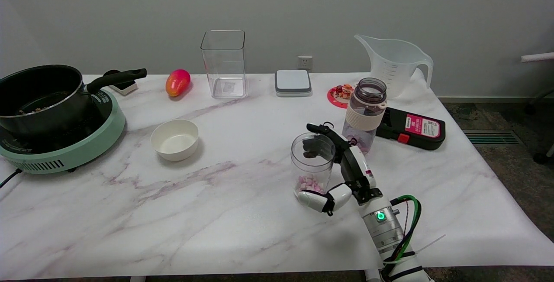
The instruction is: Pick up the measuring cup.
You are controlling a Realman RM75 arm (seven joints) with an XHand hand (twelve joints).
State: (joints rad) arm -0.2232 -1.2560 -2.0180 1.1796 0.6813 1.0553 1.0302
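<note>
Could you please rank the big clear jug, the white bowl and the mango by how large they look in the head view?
1. Clear jug, largest, despite standing farthest back.
2. White bowl.
3. Mango, smallest; it lies farther back than the bowl, so that gap is partly distance.

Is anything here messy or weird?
No spills or breakage. One odd thing: the right hand is wrapped around the small clear cup with pink bits in it, while the big measuring cup stands untouched at the table's far edge.
</note>
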